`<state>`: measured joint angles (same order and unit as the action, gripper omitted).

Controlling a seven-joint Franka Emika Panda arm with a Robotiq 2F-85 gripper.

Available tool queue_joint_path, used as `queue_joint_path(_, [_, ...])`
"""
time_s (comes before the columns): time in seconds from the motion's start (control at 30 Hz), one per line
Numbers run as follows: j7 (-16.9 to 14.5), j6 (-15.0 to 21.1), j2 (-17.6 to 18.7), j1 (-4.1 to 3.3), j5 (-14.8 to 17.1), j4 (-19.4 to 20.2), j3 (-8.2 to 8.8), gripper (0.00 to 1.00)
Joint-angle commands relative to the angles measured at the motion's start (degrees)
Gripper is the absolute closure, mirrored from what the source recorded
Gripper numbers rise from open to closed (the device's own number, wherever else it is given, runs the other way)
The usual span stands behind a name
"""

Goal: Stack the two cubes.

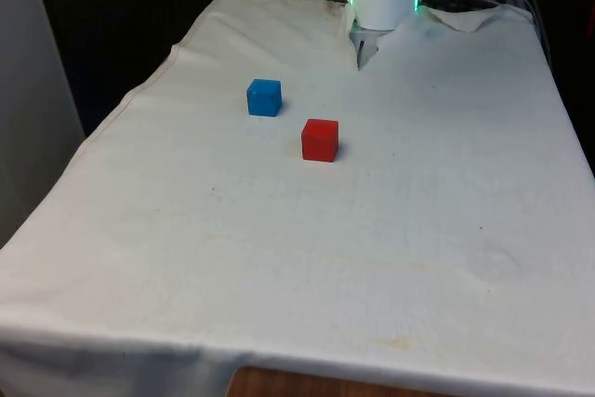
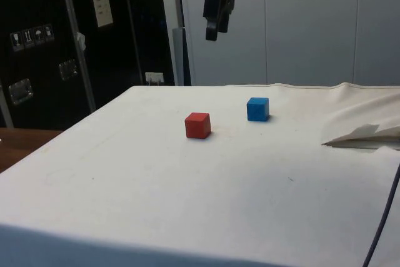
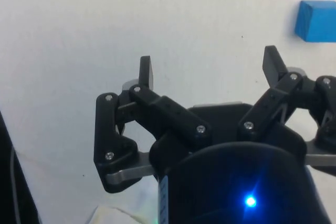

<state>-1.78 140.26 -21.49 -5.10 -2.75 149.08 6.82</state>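
The pincer hangs high in the air above the worktop. Its two black fingers are spread wide apart, and there is nothing between them. It holds nothing at all. In the side view the pincer is way up over the worktop, well above both cubes and not touching them.

The worktop has a white cloth over it. Two little cubes sit on the cloth. One is the blue cube and one is the red cube. They sit near each other but they do not touch. There is a gap of bare cloth between them. Each one sits flat on the cloth, and neither one is on top of the other.

In the front view the blue cube is farther back and more to the front view's left. The red cube is closer to the camera and more to the front view's right. In the side view the red cube is nearer and the blue cube is behind it.

In the wrist view the blue cube shows off to one side of the open fingers, not between them.

Near the robot's end the cloth is bunched up into a fold.
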Motion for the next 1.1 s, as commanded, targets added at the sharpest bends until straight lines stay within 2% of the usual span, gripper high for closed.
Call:
queue_joint_path(0.0, [0.2, 1.4, -0.6, 0.40, -0.6, 1.1, -0.11, 0.00])
queue_joint_path(0.07, [0.1, 2.6, -0.7, 0.52, -0.7, 2.0, -0.11, 0.00])
queue_joint_path(0.1, [-0.2, 1.8, -0.3, 0.23, 0.0, 1.5, 0.00, 0.00])
queue_joint_path(0.13, [0.1, 3.2, -0.7, 0.63, -0.7, 2.4, -0.11, 0.00])
queue_joint_path(0.33, [-1.0, 5.4, -0.3, 1.09, -0.7, 4.2, 0.57, 0.00])
queue_joint_path(0.4, [-1.4, 5.4, 0.1, 1.15, -0.7, 4.2, 0.92, 0.00])
queue_joint_path(0.43, [-1.5, 4.9, -0.2, 0.74, -0.1, 4.2, 1.09, 0.00])
queue_joint_path(0.47, [-1.7, 5.4, 0.5, 1.20, -0.7, 4.2, 1.26, 0.00])
queue_joint_path(0.67, [-2.9, 5.2, 1.8, 1.55, -0.9, 4.1, 2.52, 0.00])
queue_joint_path(0.7, [-2.9, 4.9, 1.4, 1.03, -0.2, 4.0, 2.52, 0.00])
queue_joint_path(0.73, [-3.1, 5.2, 1.9, 1.60, -1.0, 4.1, 2.81, 0.00])
queue_joint_path(1.0, [-4.7, 5.8, 4.1, 1.83, -1.9, 4.1, 5.39, 0.00])
queue_joint_path(1.03, [-4.8, 5.0, 3.8, 1.38, -1.2, 4.0, 5.50, 0.00])
queue_joint_path(1.07, [-4.8, 5.8, 4.3, 1.89, -1.9, 4.2, 5.61, 0.00])
